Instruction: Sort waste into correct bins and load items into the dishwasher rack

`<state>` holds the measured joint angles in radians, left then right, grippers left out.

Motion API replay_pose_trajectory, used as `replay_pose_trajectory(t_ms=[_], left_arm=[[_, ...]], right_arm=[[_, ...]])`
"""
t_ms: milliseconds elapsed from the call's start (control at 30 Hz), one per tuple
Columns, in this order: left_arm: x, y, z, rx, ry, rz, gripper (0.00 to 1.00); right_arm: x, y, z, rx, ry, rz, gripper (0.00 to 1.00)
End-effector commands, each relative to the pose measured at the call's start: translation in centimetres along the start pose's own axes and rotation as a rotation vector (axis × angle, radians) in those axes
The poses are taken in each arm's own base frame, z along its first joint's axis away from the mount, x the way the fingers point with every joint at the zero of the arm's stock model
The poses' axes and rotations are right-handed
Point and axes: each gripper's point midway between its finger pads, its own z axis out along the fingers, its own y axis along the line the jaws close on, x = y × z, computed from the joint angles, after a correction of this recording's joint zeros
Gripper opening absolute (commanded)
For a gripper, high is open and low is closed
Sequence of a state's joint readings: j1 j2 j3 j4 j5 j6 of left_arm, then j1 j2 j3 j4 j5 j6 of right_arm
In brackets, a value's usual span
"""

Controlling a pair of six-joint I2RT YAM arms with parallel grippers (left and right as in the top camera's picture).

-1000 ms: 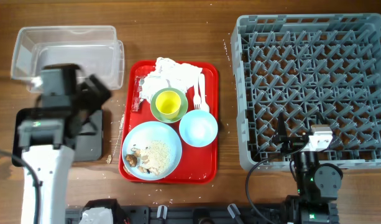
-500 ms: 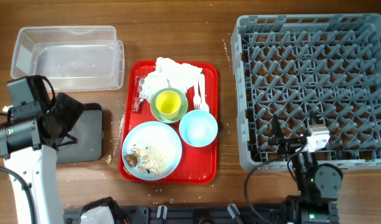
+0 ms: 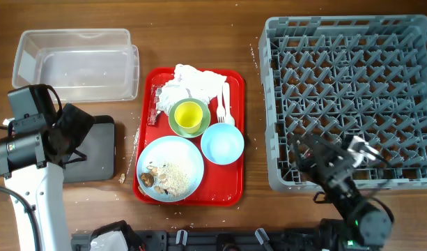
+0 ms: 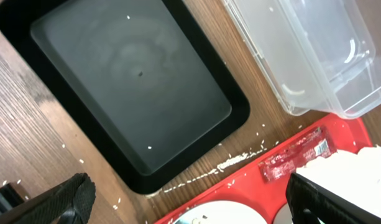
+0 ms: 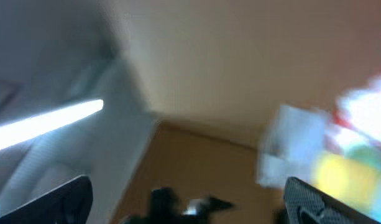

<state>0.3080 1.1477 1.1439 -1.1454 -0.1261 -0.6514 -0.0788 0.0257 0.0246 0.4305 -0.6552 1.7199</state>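
The red tray (image 3: 234,188) holds white napkins (image 3: 189,84), a red-and-clear wrapper (image 3: 156,104), a yellow cup (image 3: 189,115) inside a green bowl (image 3: 175,126), a light blue bowl (image 3: 222,143), a white fork and spoon (image 3: 224,104), and a light blue plate (image 3: 173,155) with food scraps (image 3: 168,174). My left gripper (image 3: 77,136) hangs open and empty above the black tray (image 3: 95,157). Its wrist view shows the gripper (image 4: 190,208), the black tray (image 4: 134,87), the clear tub (image 4: 314,56) and the wrapper (image 4: 296,158). My right gripper (image 3: 312,159) is open over the rack's (image 3: 352,90) front edge, and its wrist view (image 5: 190,199) is blurred.
The clear tub (image 3: 77,63) stands at the back left, behind the black tray. Rice grains (image 4: 234,163) lie on the wood between the black tray and the red tray. The rack fills the right half of the table.
My left arm swung left from the clear tub to the black tray, then held still. My right arm has just tilted and swung left over the rack's front edge.
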Motion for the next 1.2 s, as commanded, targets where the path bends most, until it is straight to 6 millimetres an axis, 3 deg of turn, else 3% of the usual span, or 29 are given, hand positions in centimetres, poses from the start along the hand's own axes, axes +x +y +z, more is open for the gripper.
replay_pose_trajectory(t_ms=[0, 200, 300, 400, 500, 533, 667, 933, 1167], left_arm=[[-0.3, -0.1, -0.2, 0.005, -0.008, -0.022, 1.00], [-0.3, -0.1, -0.2, 0.005, -0.007, -0.022, 1.00], [-0.3, -0.1, -0.2, 0.005, -0.007, -0.022, 1.00], [-0.3, -0.1, -0.2, 0.005, -0.008, -0.022, 1.00], [-0.3, -0.1, -0.2, 0.005, -0.007, -0.022, 1.00], [-0.3, -0.1, -0.2, 0.005, -0.008, -0.022, 1.00], [-0.3, -0.1, -0.2, 0.005, -0.007, -0.022, 1.00], [-0.3, -0.1, -0.2, 0.005, -0.007, -0.022, 1.00], [-0.3, -0.1, -0.2, 0.005, -0.007, -0.022, 1.00]], right_arm=[[-1.5, 3.7, 0.2, -0.056, -0.098, -0.098, 1.00], [-3.4, 5.9, 3.2, 0.139, -0.082, -0.401, 1.00], [-4.5, 5.8, 6.2, 0.269, 0.017, -0.461, 1.00], [-3.7, 5.6, 10.0, 0.331, 0.208, -0.478, 0.99], [-1.1, 3.9, 14.2, 0.434, 0.408, -0.522, 1.00], [0.5, 1.7, 16.1, 0.554, 0.470, -0.575, 1.00], [5.5, -3.4, 19.5, 0.828, 0.586, -0.771, 0.99], [13.2, -10.1, 22.0, 1.094, 0.856, -0.948, 1.00], [17.1, -14.6, 22.0, 1.113, 0.930, -0.829, 1.00]])
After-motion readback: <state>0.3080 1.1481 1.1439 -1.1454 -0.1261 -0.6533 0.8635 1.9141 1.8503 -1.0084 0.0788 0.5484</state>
